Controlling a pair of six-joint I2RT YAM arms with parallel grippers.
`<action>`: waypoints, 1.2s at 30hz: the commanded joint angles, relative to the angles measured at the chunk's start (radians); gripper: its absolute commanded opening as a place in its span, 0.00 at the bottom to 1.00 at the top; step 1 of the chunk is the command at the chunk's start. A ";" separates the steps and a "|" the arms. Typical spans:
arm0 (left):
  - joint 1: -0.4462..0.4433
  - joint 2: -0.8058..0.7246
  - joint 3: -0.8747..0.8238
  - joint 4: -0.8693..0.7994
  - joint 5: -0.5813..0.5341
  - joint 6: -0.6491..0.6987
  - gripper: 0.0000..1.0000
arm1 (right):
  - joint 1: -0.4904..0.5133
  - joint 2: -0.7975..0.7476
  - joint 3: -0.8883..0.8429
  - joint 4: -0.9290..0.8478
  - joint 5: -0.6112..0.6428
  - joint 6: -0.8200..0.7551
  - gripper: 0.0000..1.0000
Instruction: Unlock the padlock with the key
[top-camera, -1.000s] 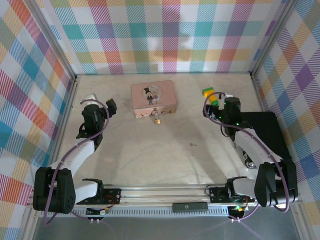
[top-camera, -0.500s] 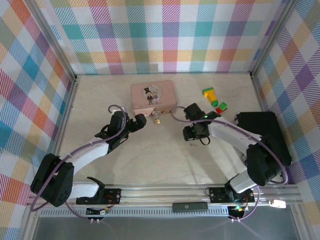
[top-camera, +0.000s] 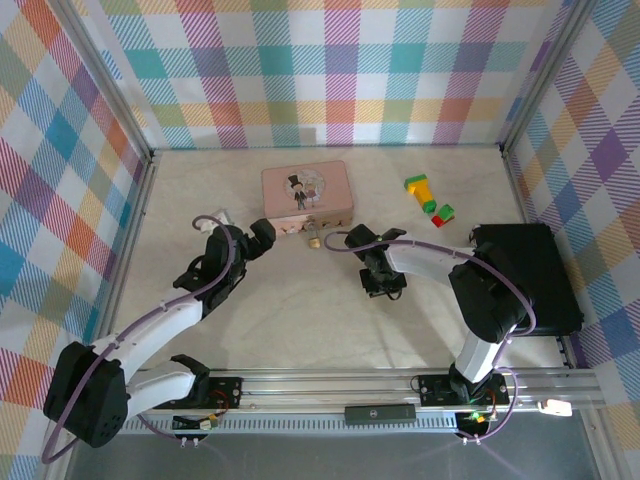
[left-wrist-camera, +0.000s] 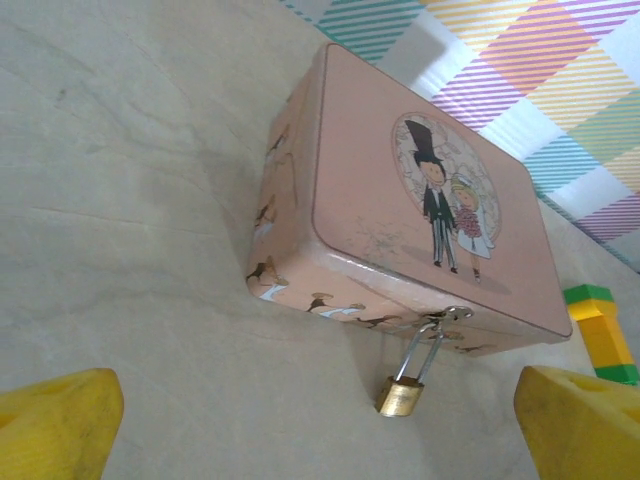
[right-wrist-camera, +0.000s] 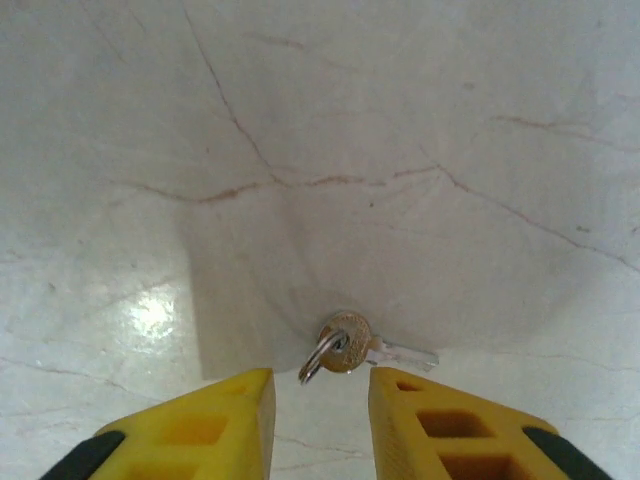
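Note:
The tiny brass padlock (left-wrist-camera: 402, 396) lies on the table, its silver shackle hooked through the hasp of the pink tin (left-wrist-camera: 390, 215). From above, the padlock (top-camera: 314, 241) sits at the front edge of the tin (top-camera: 305, 195). My left gripper (top-camera: 265, 232) (left-wrist-camera: 320, 440) is open wide, just left of the padlock and short of it. The small grey key (right-wrist-camera: 350, 345), with a little ring on its round head, lies flat with its blade pointing right. My right gripper (right-wrist-camera: 320, 385) (top-camera: 385, 284) is closing right over it, the key just beyond its yellow fingertips (right-wrist-camera: 230, 410).
A yellow-green-red toy block (top-camera: 428, 197) (left-wrist-camera: 598, 322) lies right of the tin. A black slab (top-camera: 528, 272) covers the table's right side. Plaid walls (top-camera: 330, 70) close in the back and both sides.
Both arms swung in from the sides toward the middle. The right gripper has come down over the key. The left gripper has drawn back slightly left of the padlock.

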 joint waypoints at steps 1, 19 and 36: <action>0.000 -0.033 -0.023 -0.047 -0.045 -0.012 1.00 | 0.002 0.014 0.024 0.011 0.025 0.038 0.27; 0.000 -0.063 0.017 -0.053 0.021 -0.039 1.00 | -0.004 -0.045 -0.043 0.044 0.008 0.064 0.00; -0.190 0.176 0.211 0.089 0.249 -0.473 0.97 | -0.216 -0.391 -0.010 0.353 -0.875 -0.430 0.00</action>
